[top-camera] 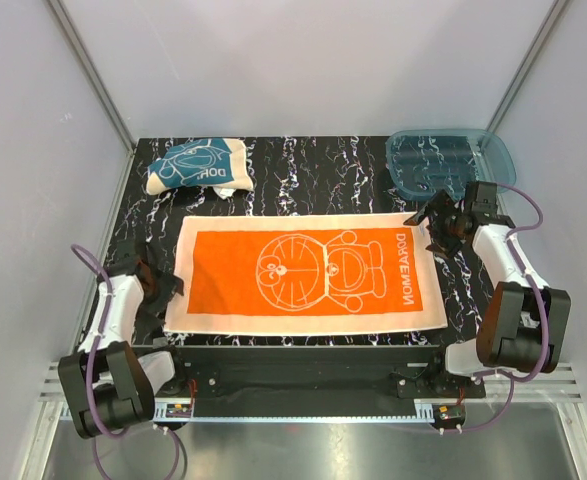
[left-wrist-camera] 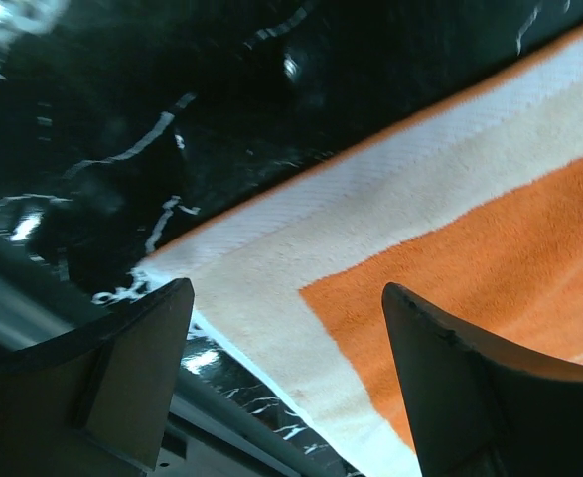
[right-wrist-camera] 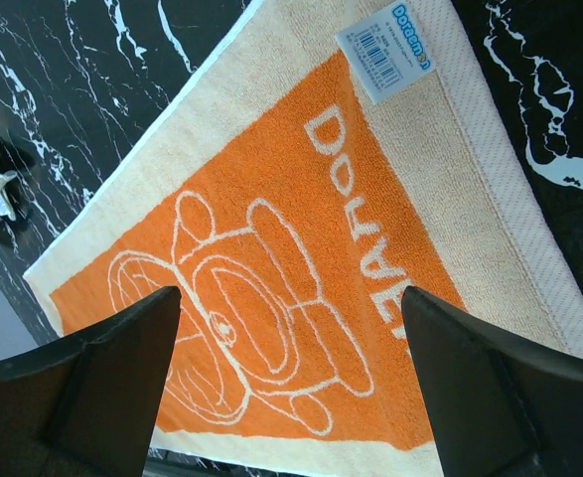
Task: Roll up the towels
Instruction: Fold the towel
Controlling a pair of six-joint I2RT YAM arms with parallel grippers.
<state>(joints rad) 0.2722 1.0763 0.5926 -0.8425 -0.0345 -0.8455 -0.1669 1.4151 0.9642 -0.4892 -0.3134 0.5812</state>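
The teal towel (top-camera: 198, 167) lies crumpled far left, print half hidden; left gripper (left-wrist-camera: 286, 298) and right gripper (right-wrist-camera: 291, 298) gape apart at near-left and far-right corners of the flat orange towel (top-camera: 308, 275)

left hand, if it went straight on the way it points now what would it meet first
The orange towel. The open left hand points at the towel's cream-bordered corner, which lies flat on the black table. How far off it is can't be judged from this view.

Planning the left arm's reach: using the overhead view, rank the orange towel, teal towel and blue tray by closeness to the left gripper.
1. Orange towel, spread flat, its left edge beside the left gripper.
2. Teal towel, bunched, far left.
3. Blue tray, far right corner.
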